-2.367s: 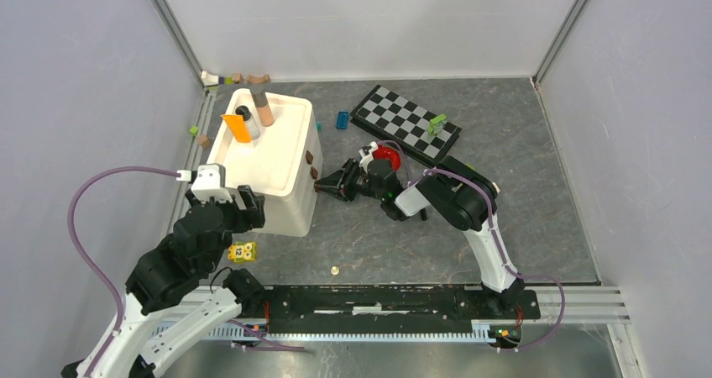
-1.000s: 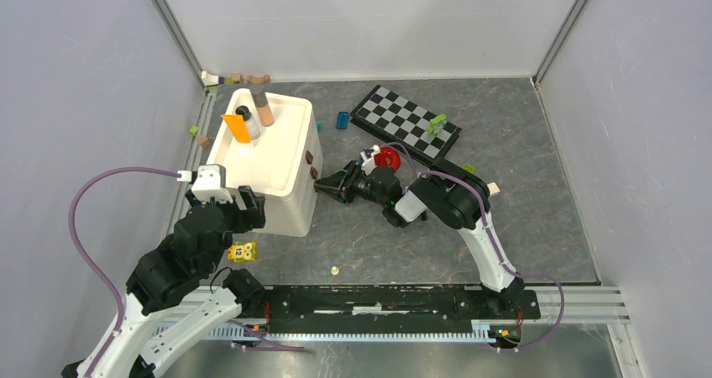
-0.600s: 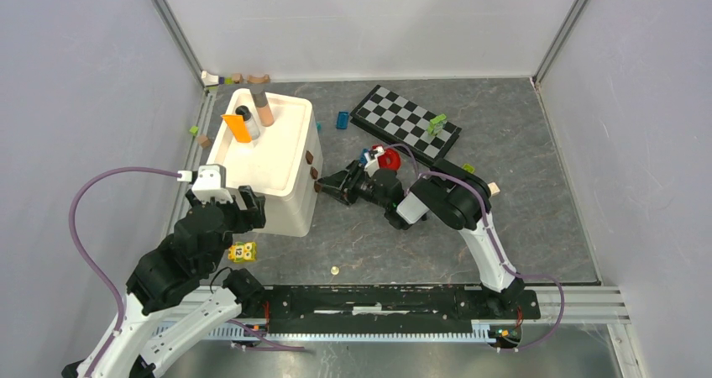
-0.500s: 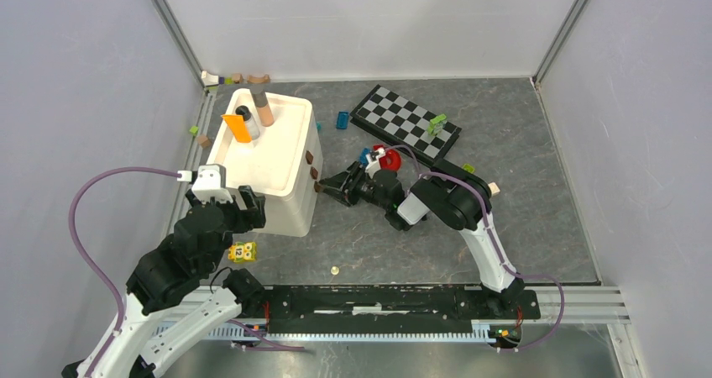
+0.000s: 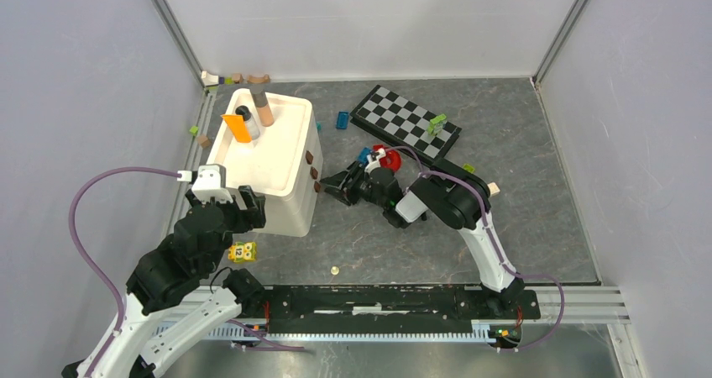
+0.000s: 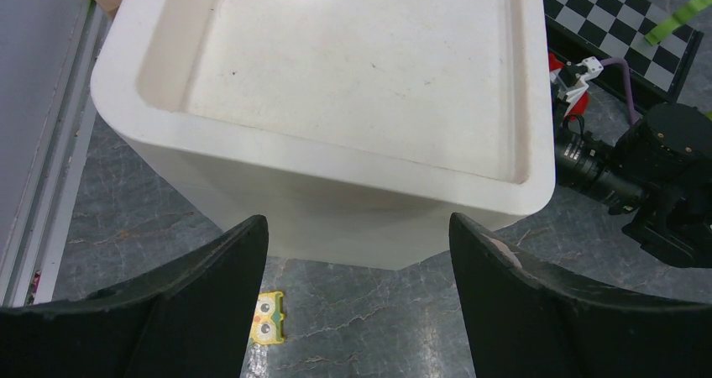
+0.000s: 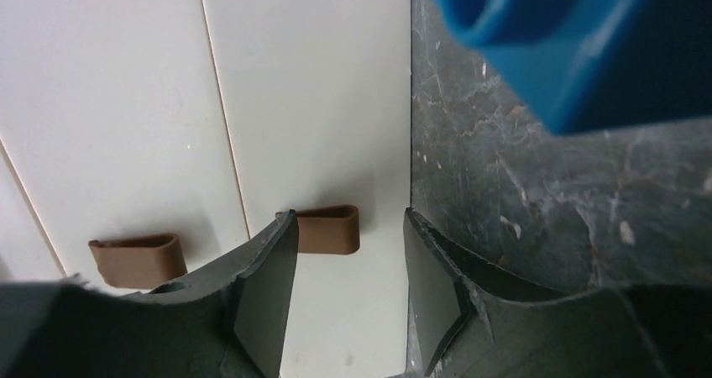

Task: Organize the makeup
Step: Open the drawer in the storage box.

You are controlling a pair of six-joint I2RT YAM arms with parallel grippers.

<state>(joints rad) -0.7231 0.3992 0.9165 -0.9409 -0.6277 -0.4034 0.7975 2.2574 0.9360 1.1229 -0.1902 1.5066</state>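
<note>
Top external view: left tool (image 6: 357, 220) released wide at the near edge of the white box (image 5: 277, 155), right tool (image 7: 348, 218) released astride a brown handle (image 7: 327, 229), yellow tile (image 5: 243, 250) marked "12".

I get bright, even light; only faint shadow beside the white box (image 5: 269, 155). Right wrist: blue block (image 7: 537, 34) beside it badly blurred.

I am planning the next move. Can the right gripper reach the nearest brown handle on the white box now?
Probably yes: the open right gripper faces the brown handle on the white box, the handle showing between its fingers, nothing in between.
</note>
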